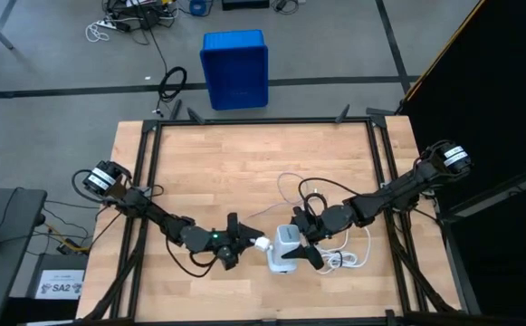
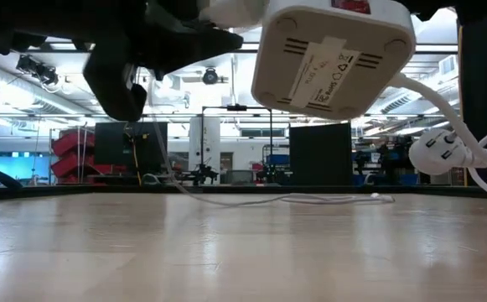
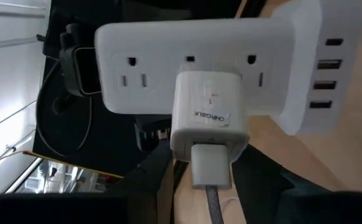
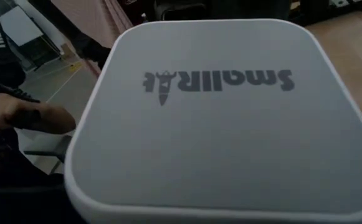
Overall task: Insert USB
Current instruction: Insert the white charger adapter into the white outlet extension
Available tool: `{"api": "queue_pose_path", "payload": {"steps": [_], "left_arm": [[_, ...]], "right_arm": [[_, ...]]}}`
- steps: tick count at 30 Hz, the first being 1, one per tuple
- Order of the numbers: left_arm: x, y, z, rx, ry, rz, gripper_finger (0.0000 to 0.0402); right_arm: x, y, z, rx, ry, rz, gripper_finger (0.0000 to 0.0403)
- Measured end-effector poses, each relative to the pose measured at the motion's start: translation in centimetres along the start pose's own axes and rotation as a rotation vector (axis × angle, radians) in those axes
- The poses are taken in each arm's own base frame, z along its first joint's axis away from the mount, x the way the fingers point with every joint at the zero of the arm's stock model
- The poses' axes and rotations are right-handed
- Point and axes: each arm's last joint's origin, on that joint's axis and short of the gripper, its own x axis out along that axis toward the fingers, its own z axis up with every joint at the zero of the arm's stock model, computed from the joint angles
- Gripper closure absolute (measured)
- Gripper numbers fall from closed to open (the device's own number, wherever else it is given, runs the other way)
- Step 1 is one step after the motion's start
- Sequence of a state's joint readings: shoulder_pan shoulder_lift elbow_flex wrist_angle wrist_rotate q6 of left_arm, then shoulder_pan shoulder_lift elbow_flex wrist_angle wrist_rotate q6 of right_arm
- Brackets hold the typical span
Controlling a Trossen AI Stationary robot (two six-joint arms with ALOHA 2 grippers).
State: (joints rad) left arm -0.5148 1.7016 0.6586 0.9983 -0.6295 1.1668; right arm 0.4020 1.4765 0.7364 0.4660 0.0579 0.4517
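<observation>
A square white outlet box [image 1: 285, 250] is held up over the table's near middle; the low view shows its underside [image 2: 335, 59], tilted. My right gripper [image 1: 310, 237] is shut on its right side. My left gripper [image 1: 243, 243] is shut on a small white cube [image 3: 209, 115], whose front meets the box's middle socket. The thin white USB cable's plug [image 3: 210, 165] sticks in the cube's back end. The cable hangs down to the table [image 2: 310, 199] and curls toward the far side [image 1: 290, 184]. My left gripper holds the cube by its back end [image 3: 176, 146], pinched between two fingers that stand on either side of the USB plug. The fingers come level from the table's left. The cube is clear of the table, its front against the box's socket face [image 3: 168, 68]. My right gripper holds the box from the table's right side, near its edge [image 1: 297, 237]. The box fills the right wrist view [image 4: 212, 118] and hides the fingers. The box is lifted clear of the table and tilted.
The box's thick white cord [image 1: 342, 261] lies bundled on the table near the right gripper; its plug shows in the low view [image 2: 440, 151]. The wooden table [image 1: 208, 163] has a dark frame. A blue crate [image 1: 235, 68] stands on the floor beyond the far edge.
</observation>
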Motion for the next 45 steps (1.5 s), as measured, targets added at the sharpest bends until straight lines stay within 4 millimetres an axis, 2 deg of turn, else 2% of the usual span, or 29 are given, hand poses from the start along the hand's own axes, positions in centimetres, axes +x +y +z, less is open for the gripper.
{"api": "queue_pose_path", "payload": {"steps": [7, 9, 15, 23, 32, 36, 41, 45], "left_arm": [[-0.1, 0.1, -0.1, 0.023, 0.061, 0.027, 0.0388], [-0.1, 0.0, -0.1, 0.001, 0.071, 0.024, 0.0400], [0.4, -0.3, -1.2, -0.027, 0.157, -0.001, 0.0401], [1.3, 0.3, -3.2, -0.028, 0.291, 0.039, 0.0401], [2.4, 1.4, -5.9, -0.027, 0.439, 0.099, 0.0401], [2.5, 1.4, -7.1, 0.019, 0.516, 0.056, 0.0375], [1.5, 1.0, -7.8, 0.009, 0.596, -0.043, 0.0303], [0.0, 1.4, -7.6, -0.033, 0.645, -0.092, 0.0246]], "right_arm": [[0.0, -0.4, 0.0, 0.007, 0.014, -0.021, 0.0143], [0.0, -0.7, -0.2, 0.022, 0.027, -0.061, 0.0143], [-0.2, -2.5, -0.8, 0.067, 0.113, -0.203, 0.0143], [-0.9, -5.0, -1.9, 0.094, 0.293, -0.351, 0.0143], [-1.3, -5.5, -1.9, 0.066, 0.361, -0.410, 0.0143], [-1.2, -5.4, -1.7, 0.049, 0.372, -0.406, 0.0143], [-1.3, -5.3, -1.5, 0.030, 0.401, -0.417, 0.0143], [-1.3, -5.3, -1.6, 0.027, 0.405, -0.426, 0.0143]]}}
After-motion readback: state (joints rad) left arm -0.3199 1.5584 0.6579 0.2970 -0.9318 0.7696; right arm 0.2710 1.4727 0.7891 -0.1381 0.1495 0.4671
